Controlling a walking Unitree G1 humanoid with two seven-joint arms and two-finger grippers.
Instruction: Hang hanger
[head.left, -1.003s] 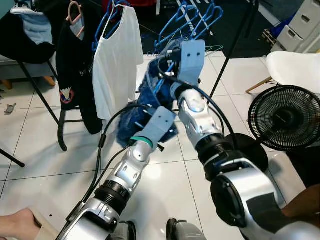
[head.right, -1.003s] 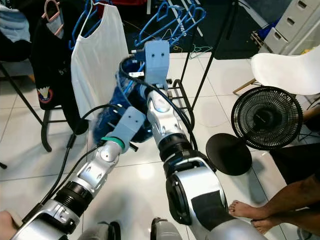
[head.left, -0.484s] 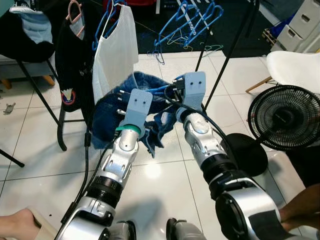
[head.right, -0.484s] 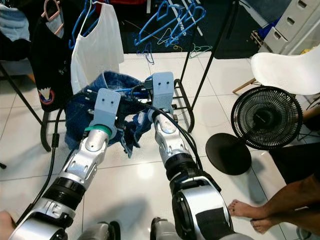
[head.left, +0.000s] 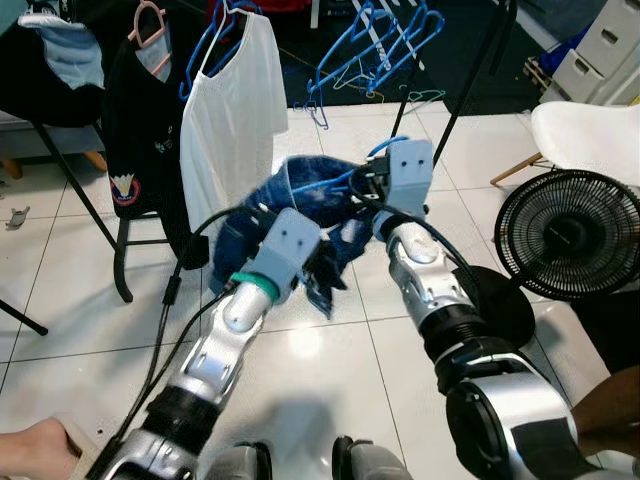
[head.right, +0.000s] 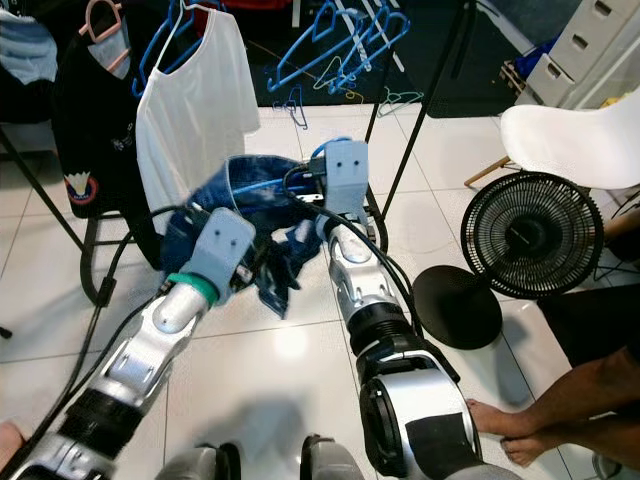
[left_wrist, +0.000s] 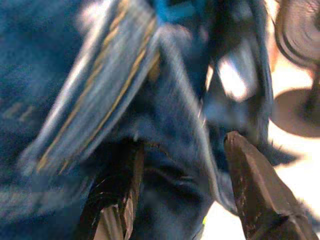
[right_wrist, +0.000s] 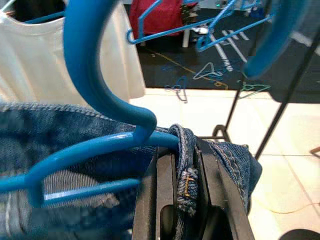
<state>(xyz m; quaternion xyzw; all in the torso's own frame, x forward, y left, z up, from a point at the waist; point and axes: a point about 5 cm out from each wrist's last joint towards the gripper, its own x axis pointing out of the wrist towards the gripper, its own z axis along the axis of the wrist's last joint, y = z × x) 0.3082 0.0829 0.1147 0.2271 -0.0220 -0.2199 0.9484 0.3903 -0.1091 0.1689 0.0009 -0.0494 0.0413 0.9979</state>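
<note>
Right claw (right_wrist: 187, 200) pinches denim jeans (head.right: 235, 205) waistband just beneath blue hanger (right_wrist: 100, 125) hook; left claw (left_wrist: 185, 195) spread wide, denim between fingers.

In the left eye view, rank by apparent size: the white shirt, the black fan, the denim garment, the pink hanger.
1. White shirt and black fan: look about alike, so I won't rank them.
2. Denim garment: about as large, though partly hidden by the arms.
3. Pink hanger: clearly smallest.
</note>
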